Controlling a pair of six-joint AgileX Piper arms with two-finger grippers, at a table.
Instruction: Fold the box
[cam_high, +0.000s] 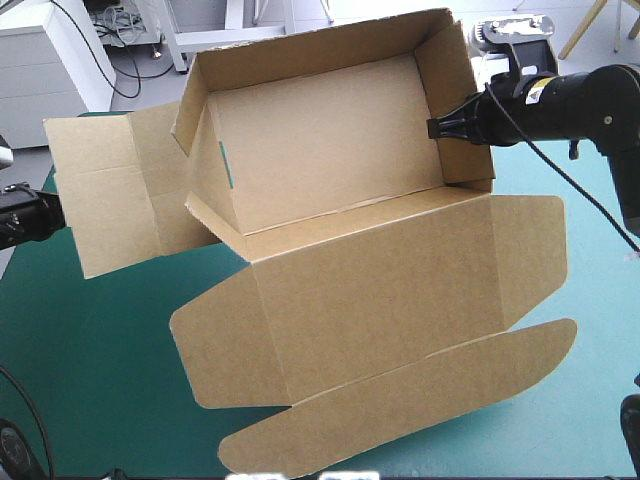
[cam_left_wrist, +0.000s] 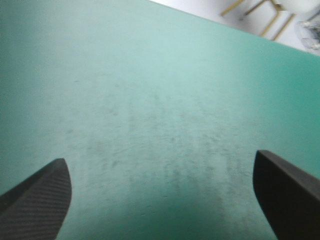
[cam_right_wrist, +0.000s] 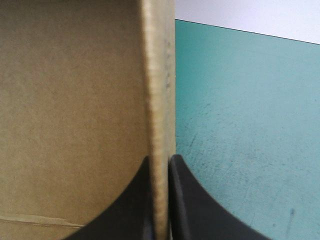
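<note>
The brown box stands as an open tray in the far middle of the table, tilted, with its walls raised. Its lid lies flat toward the near edge, tuck flaps spread. A side panel sticks out flat to the left. My right gripper is shut on the box's right wall; in the right wrist view the wall's edge runs up between the black fingers. My left gripper is open over bare teal-green cover at the table's left edge, apart from the box.
Teal-green cover shows at the near left and along the right side. Beside the held wall, the right wrist view shows cover reaching the table's edge.
</note>
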